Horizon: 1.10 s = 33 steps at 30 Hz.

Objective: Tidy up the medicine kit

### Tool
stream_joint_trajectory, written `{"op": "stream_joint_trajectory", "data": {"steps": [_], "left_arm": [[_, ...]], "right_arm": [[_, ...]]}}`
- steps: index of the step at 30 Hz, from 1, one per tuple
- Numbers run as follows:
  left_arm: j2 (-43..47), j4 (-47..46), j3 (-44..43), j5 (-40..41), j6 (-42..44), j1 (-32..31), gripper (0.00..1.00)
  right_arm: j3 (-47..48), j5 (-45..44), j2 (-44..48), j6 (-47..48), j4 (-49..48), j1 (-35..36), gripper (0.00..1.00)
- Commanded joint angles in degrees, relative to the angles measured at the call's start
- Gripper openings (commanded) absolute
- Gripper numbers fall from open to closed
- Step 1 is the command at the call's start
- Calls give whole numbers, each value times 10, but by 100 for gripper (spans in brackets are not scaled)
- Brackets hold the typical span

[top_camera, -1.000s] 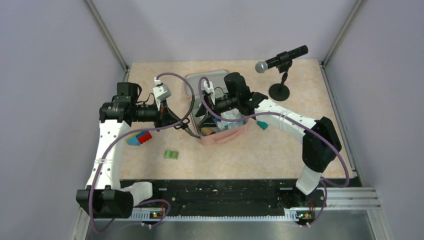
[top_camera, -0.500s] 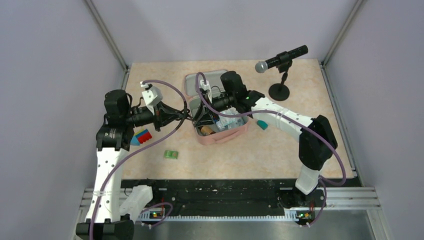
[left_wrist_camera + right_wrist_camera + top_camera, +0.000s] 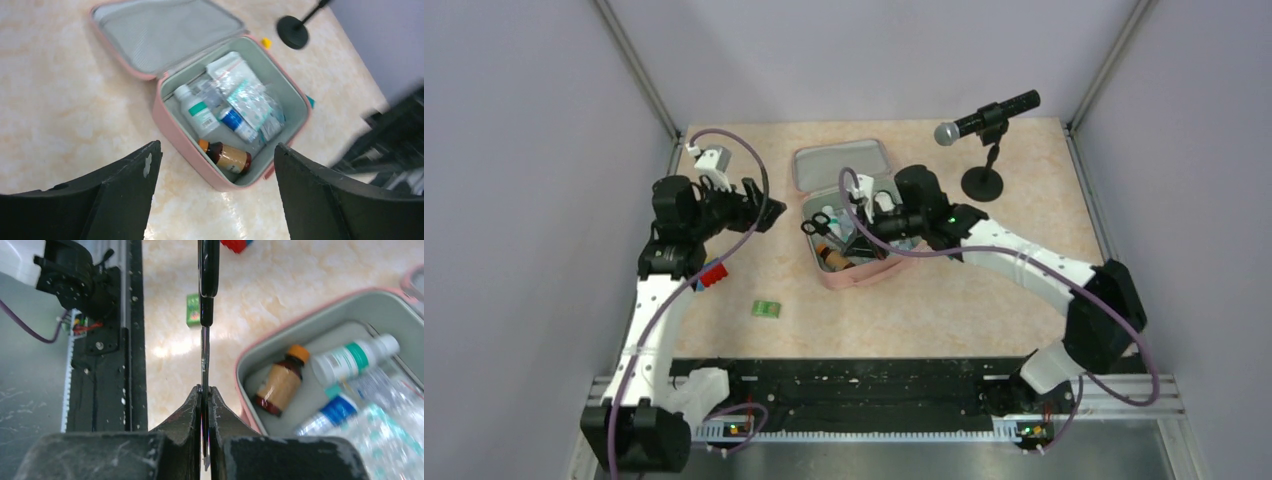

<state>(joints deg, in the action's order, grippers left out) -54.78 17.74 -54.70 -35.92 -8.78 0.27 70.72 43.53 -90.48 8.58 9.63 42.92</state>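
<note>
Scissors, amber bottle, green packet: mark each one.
scissors (image 3: 206,314), right wrist view, black shank.
amber bottle (image 3: 232,158), left wrist view, its label.
green packet (image 3: 767,309), top external view, its centre.

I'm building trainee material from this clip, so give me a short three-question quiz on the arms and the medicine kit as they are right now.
1. True or false: the left gripper is holding a bottle.
2. What is the right gripper shut on? A) a green packet B) scissors C) a blue tube
3. Fill in: the brown bottle lying in the open medicine kit has an ___ cap.

Key: 1 false, it is open and empty; 2 B; 3 orange.
</note>
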Motion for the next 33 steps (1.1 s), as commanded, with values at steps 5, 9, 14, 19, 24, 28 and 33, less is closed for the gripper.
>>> {"op": "stream_joint_trajectory", "data": {"steps": [5, 9, 14, 19, 24, 28, 33], "left_arm": [[-233, -110, -50, 124, -216, 4, 85], [-395, -122, -128, 24, -295, 42, 80], [-516, -257, -157, -8, -394, 66, 80], [-629, -351, -197, -58, -482, 65, 80], [-695, -397, -248, -73, -530, 47, 81], [-737, -383, -302, -67, -530, 32, 80], [-761, -373, -364, -68, -506, 24, 72]], "right_arm": [[-75, -133, 181, 79, 121, -7, 0], [-65, -147, 214, 143, 214, -10, 0], [-68, -177, 235, 158, 276, -12, 0], [-103, -192, 237, 149, 296, -42, 0], [-138, -196, 222, 166, 302, -88, 0], [-164, -194, 207, 168, 293, -104, 0], [-195, -201, 193, 166, 258, -106, 0]]}}
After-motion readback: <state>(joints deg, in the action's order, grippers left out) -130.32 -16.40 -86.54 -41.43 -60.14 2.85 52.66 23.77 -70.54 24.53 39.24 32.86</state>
